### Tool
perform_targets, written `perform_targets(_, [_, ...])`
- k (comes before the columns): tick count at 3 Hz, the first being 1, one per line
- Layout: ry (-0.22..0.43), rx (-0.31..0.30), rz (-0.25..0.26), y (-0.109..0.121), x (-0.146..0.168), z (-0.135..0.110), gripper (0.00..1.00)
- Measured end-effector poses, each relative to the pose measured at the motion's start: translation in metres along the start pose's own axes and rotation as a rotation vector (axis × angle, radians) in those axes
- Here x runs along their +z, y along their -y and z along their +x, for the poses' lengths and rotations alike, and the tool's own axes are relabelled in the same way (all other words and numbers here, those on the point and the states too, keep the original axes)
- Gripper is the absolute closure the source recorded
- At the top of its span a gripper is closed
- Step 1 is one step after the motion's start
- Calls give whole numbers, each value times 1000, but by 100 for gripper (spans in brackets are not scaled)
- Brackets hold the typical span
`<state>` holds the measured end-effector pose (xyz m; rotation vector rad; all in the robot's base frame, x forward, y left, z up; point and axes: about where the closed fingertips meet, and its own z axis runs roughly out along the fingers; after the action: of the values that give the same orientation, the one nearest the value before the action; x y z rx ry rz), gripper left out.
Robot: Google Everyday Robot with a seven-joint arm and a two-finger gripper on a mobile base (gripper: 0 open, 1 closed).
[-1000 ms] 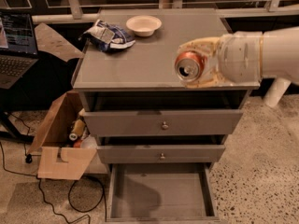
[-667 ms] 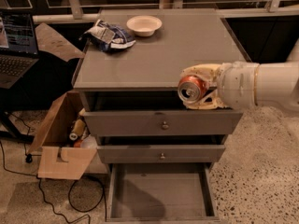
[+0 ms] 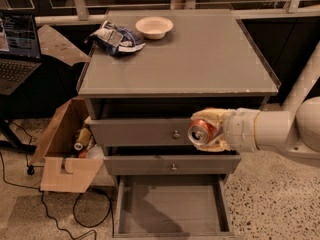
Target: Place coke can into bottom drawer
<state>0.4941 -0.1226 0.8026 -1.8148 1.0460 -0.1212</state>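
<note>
My gripper [image 3: 207, 131] comes in from the right and is shut on the coke can [image 3: 200, 132], a red-orange can whose silver top faces the camera. It holds the can in the air in front of the top drawer's face, right of its knob. The bottom drawer [image 3: 172, 207] is pulled open below, a wide grey tray with nothing in it. The can hangs above the drawer's right half.
A grey cabinet top [image 3: 190, 59] carries a blue-and-white chip bag [image 3: 116, 37] and a white bowl [image 3: 154, 27] at the back left. Two shut drawers with round knobs [image 3: 175, 134] sit above the open one. A cardboard box [image 3: 65, 151] stands on the floor at left, a laptop [image 3: 17, 49] beyond it.
The gripper with the can has moved down from the level of the cabinet top's front edge to in front of the top drawer.
</note>
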Motion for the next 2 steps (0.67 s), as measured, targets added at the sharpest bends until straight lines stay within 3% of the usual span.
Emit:
perform_targets(1, [1,32,-70,-41,21,10,100])
perform_targets(2, [1,38,-62,-43,23,10,100])
